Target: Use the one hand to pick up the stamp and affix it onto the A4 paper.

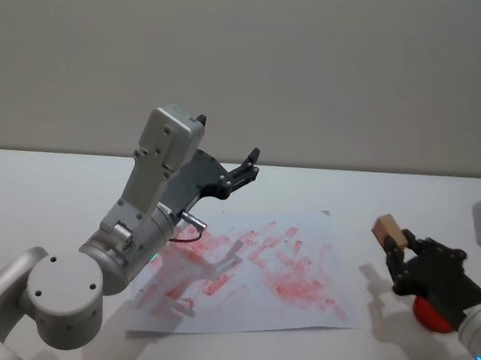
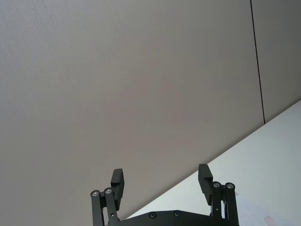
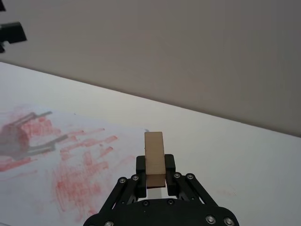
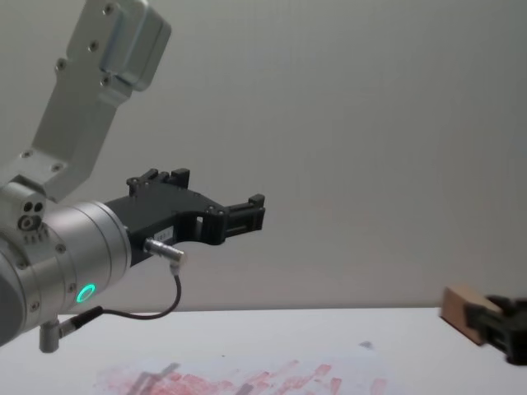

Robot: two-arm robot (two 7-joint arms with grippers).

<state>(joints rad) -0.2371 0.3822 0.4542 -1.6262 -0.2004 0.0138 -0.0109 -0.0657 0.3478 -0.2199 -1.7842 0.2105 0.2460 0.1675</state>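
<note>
Soft diffuse light frm above, mod. bright, soft-edged grey shadows on A4 paper [image 1: 301, 261] & table [image 1: 37, 187]

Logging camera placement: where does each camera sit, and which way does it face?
Head: looking down at the table; left pincer raised, right pincer gripping the stamp beside the paper.
Left wrist: on the raised left arm, facing the wall; its open pincer.
Right wrist: low, facing across the paper; its pincer, the stamp.
Chest: low, looking forward; left arm, stamp at right.
Head and right wrist share paper and stamp.
</note>
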